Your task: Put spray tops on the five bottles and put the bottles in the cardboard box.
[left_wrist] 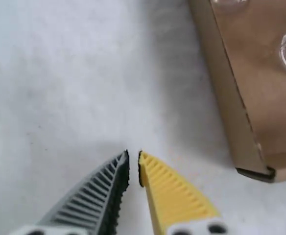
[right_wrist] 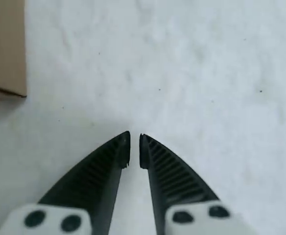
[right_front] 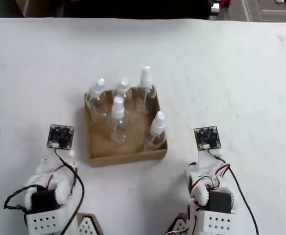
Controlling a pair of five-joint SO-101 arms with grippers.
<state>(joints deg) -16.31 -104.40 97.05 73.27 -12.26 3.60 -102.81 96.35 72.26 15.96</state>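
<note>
High: cardboard box [right_front: 126, 155] mid-table [right_front: 241, 68]. Five bottles [right_front: 117, 126] upright inside box, each with spray top [right_front: 145, 74] on. Left arm [right_front: 45, 196] and right arm [right_front: 209, 198] on near side of box, one off each front corner, apart from it.

Left wrist: left gripper [left_wrist: 133, 169] over bare table just beside box corner [left_wrist: 241, 122]; jaws narrow, hairline gap, holding nothing.

Right wrist: right gripper [right_wrist: 134, 149] near box corner [right_wrist: 6, 49]; jaws narrow, empty.
</note>
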